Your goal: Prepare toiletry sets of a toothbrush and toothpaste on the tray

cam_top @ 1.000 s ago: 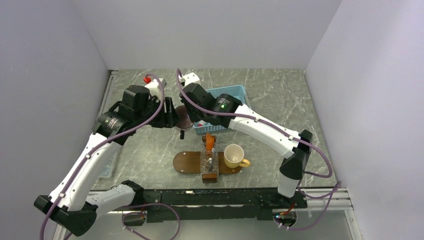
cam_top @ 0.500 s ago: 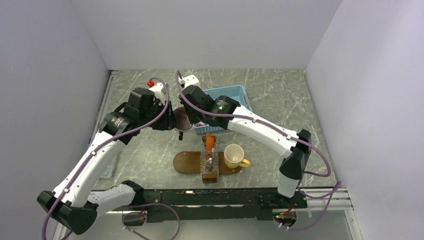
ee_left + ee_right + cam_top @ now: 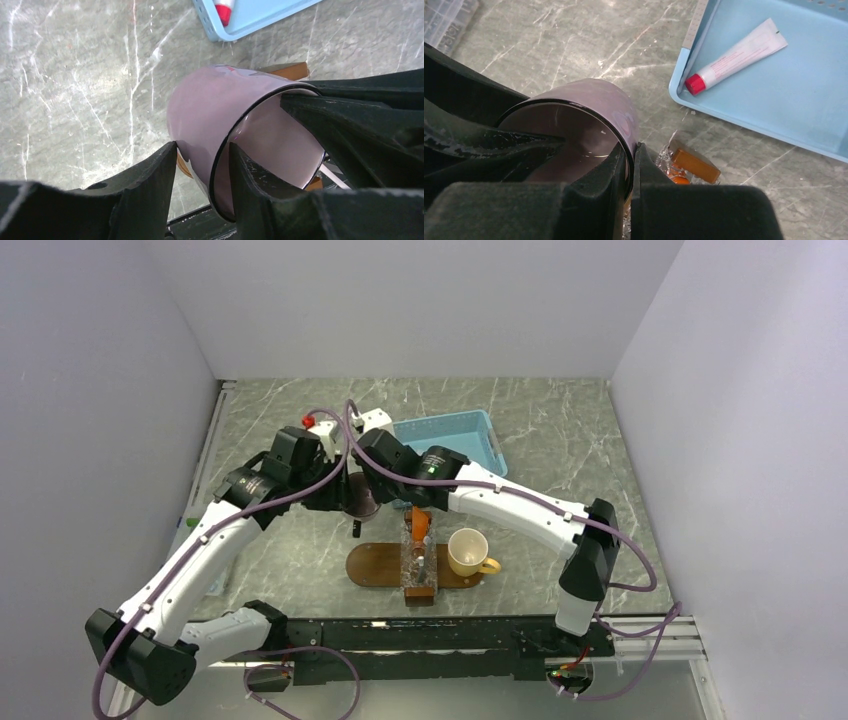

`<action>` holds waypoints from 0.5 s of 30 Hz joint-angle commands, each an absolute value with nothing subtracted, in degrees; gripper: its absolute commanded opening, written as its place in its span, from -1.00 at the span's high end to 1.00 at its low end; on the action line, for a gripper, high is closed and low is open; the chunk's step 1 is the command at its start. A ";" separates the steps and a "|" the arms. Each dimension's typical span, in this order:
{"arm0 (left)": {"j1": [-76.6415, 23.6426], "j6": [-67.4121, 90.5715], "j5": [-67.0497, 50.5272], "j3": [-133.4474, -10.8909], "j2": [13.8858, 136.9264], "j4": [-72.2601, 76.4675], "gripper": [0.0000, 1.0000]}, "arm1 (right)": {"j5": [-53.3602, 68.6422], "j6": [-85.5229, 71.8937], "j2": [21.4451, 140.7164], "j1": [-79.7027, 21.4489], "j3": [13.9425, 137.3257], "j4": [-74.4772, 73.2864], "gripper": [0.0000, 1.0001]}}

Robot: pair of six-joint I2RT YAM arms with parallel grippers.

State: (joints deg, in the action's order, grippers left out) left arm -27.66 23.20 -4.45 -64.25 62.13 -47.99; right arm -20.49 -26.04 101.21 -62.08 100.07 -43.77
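My right gripper holds one mauve cup (image 3: 360, 502) in the air, just behind the left end of the dark-brown oval tray (image 3: 375, 565). My left gripper (image 3: 202, 146) straddles the cup's wall (image 3: 210, 115), one finger outside and one inside, still closing on it. My right gripper (image 3: 630, 147) is pinched shut on the opposite rim of the cup (image 3: 594, 95). The orange toothpaste (image 3: 420, 524) stands in a clear glass (image 3: 418, 558) on the tray and also shows in the right wrist view (image 3: 696, 166). I cannot make out a toothbrush.
A yellow mug (image 3: 467, 552) sits on the tray's right end. The light-blue basket (image 3: 470, 425) stands behind, holding a white tube with a red cap (image 3: 734, 57). A clear plastic box (image 3: 215, 575) lies at the table's left edge.
Both arms have come nearer with the mauve cup, towards the tray. More of the blue basket now shows behind them.
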 commanded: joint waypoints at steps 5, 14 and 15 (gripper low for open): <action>-27.47 23.01 -4.00 -59.26 62.06 -46.02 0.22 | -18.31 -30.61 99.83 -63.31 97.85 -35.66 1.00; -27.59 22.68 -4.47 -56.83 61.57 -45.66 0.56 | -16.52 -32.09 100.37 -63.93 95.34 -33.69 1.00; -27.52 22.60 -4.59 -56.66 61.61 -45.70 0.59 | -16.18 -32.27 100.46 -63.98 95.11 -33.48 1.00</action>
State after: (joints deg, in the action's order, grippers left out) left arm -27.57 24.27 -3.55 -57.14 62.41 -46.94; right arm -18.87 -30.15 102.32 -63.66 94.83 -41.32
